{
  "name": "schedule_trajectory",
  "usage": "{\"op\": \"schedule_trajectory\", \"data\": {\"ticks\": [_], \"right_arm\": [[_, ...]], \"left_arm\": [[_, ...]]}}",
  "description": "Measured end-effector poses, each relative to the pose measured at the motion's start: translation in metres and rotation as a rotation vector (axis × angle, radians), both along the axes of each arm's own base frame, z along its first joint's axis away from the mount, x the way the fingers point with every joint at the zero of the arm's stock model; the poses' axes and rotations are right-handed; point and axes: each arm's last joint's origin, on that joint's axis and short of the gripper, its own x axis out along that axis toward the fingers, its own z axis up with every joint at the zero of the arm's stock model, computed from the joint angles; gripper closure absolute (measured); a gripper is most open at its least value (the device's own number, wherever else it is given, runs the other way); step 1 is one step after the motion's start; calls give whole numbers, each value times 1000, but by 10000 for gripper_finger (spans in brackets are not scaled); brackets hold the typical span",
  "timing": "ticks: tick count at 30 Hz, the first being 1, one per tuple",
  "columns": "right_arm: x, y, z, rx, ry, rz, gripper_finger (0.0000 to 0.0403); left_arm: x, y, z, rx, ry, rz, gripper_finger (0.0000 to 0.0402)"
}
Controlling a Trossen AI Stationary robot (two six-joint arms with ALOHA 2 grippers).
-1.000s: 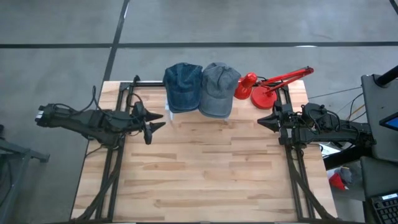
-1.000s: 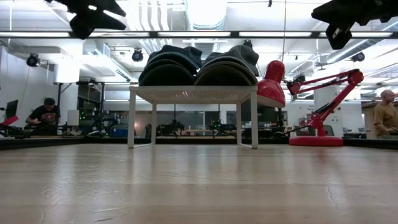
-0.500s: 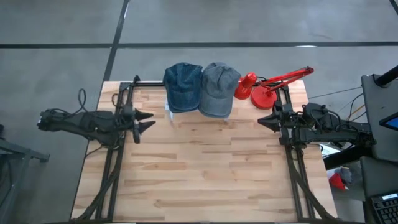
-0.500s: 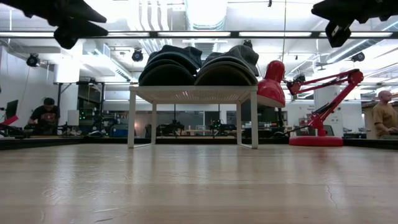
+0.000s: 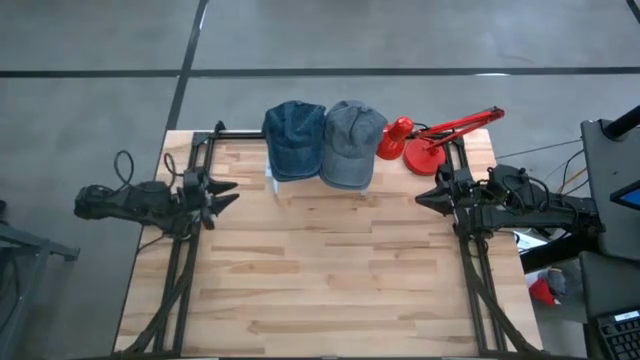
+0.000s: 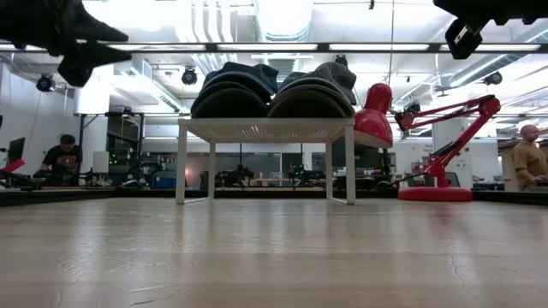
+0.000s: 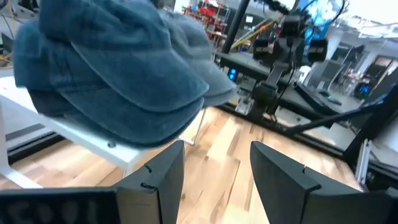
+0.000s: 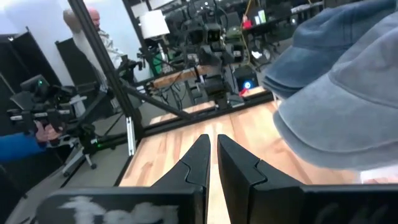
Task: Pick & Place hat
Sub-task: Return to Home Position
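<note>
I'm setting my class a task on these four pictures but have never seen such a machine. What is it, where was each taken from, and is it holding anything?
It is a robot: two arms at a wooden table, each ending in a two-finger gripper. One picture looks straight down, one looks level across the tabletop, and two come from cameras on the wrists. A white shelf at the table's back edge carries two piles of caps, topped by a blue cap and a grey cap. A red desk lamp stands beside it. The left gripper is open, the right gripper shut; both hang at the table's sides, holding nothing.
</note>
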Motion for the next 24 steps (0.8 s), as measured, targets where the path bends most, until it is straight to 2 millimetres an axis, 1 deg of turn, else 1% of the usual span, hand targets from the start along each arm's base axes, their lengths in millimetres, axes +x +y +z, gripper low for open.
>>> {"op": "schedule_trajectory", "data": {"ticks": [3,7,14,20,24], "right_arm": [[1,0,2,-20,-31,0,374],[4,0,-2,-37,-81,0,374],[11,-1,-32,-17,-84,1,374],[1,0,-41,-19,-176,4,374],[-9,1,-47,-5,-227,10,374]], "left_arm": [[1,0,-10,3,6,-2,220],[1,0,-15,2,-8,-1,220],[-1,0,-22,32,-14,-4,220],[-8,1,-21,43,-64,-3,220],[-10,2,-22,64,-59,-5,220]]}}
